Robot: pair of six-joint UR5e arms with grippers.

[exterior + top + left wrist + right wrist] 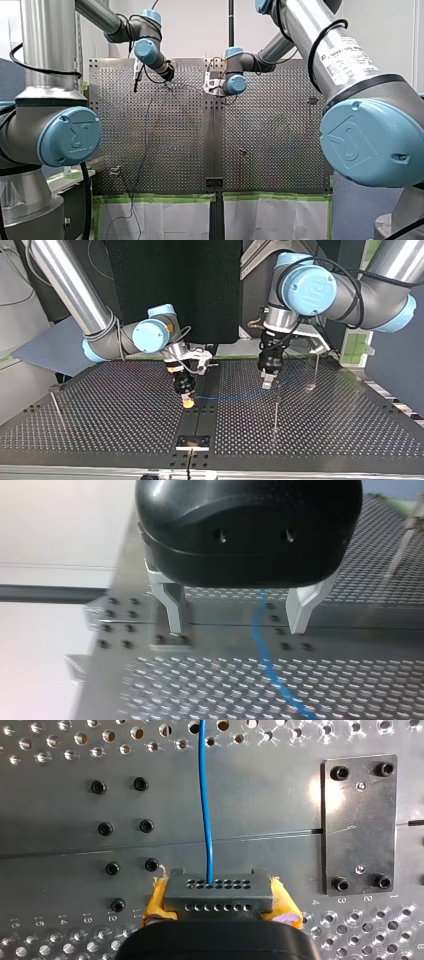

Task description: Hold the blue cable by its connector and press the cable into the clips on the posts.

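Right wrist view: my right pincer [220, 898] pinches the connector [219, 889], hiding its rear; my left pincer [237, 629] is spread.

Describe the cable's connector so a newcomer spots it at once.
At the central seam of the perforated table, my right hand, yellow-padded, grips a small grey block: the connector. Unlike the flat bolted plate beside it, it has two rows of small holes and the blue cable leaving it.
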